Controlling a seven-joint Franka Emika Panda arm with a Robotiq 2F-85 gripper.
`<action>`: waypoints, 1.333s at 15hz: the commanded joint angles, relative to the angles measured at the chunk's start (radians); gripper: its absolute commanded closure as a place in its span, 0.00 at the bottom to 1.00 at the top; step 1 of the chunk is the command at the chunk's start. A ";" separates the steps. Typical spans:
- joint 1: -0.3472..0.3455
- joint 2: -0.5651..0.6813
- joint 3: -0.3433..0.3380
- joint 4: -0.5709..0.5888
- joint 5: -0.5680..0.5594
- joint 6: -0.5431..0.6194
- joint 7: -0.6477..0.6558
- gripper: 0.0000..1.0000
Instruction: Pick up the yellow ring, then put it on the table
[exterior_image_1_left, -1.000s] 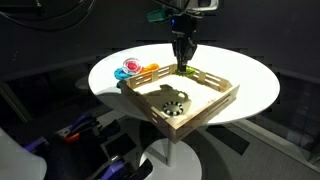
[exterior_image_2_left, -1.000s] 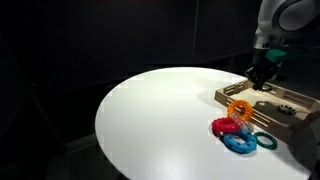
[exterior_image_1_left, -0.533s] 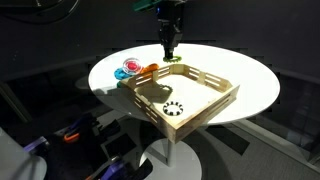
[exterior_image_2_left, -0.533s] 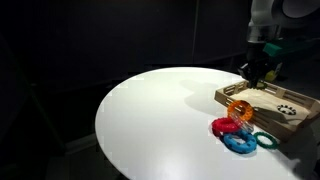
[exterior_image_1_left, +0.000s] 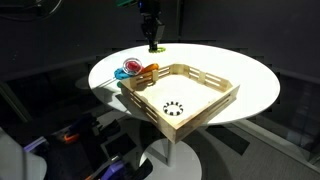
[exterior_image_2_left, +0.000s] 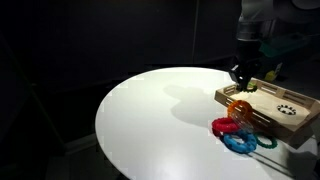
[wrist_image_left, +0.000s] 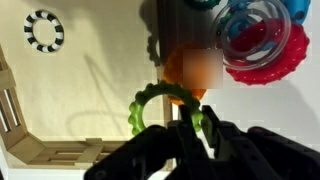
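wrist view | gripper (wrist_image_left: 196, 138) clamps yellow ring (wrist_image_left: 150, 94) | held above table (exterior_image_2_left: 150, 112)

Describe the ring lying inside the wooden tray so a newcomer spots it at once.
On the round white table sits a square wooden tray. One ring lies alone on the tray's floor. Unlike the coloured rings heaped outside the tray, it is patterned black and white.

One table (exterior_image_1_left: 250, 90), one wooden tray (exterior_image_1_left: 206, 110), one gripper (exterior_image_2_left: 241, 76) and seven rings: one yellow ring (wrist_image_left: 136, 108), one dotted ring (wrist_image_left: 28, 30), one orange ring (exterior_image_2_left: 240, 111), one red ring (exterior_image_2_left: 220, 126), one blue ring (exterior_image_2_left: 236, 144), one green ring (exterior_image_2_left: 267, 142), one clear ring.
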 joint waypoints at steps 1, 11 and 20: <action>0.018 -0.023 0.029 -0.011 -0.007 -0.031 -0.019 0.93; 0.032 -0.021 0.052 -0.076 0.019 -0.092 -0.100 0.93; 0.023 0.010 0.044 -0.092 0.009 -0.108 -0.113 0.42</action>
